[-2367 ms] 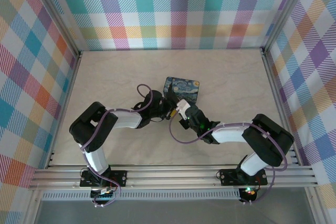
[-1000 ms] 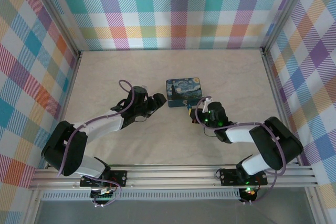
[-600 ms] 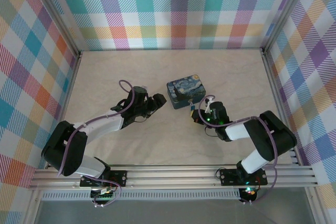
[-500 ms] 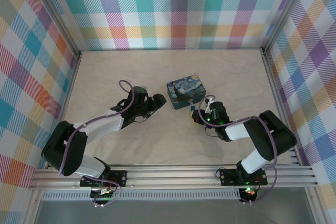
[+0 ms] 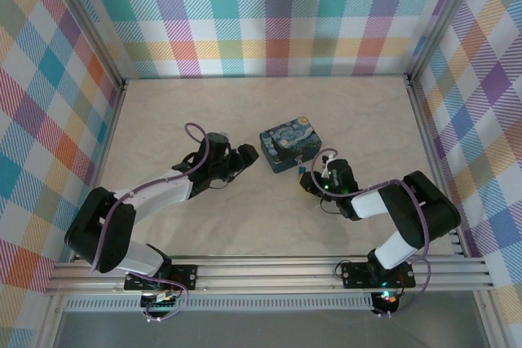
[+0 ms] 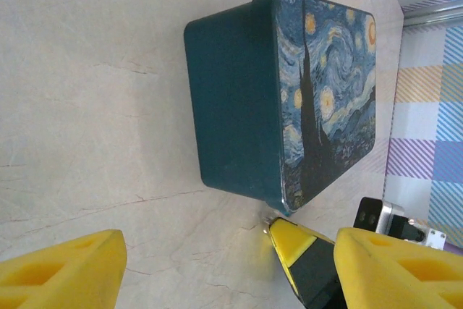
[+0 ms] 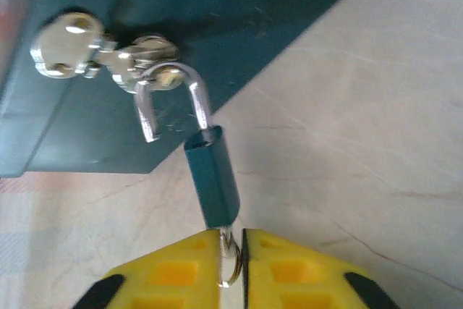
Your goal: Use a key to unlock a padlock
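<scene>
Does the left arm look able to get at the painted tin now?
Probably yes: the left gripper is open and faces the tin across bare table; the right gripper has opened around the key ring at its other end.

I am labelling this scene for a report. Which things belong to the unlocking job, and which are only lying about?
Job:
- padlock, shackle open, hanging on the clasp
- key, released by the right gripper

Lying about:
- tin, which carries the clasp
- left gripper, open and empty, beside the tin
</scene>
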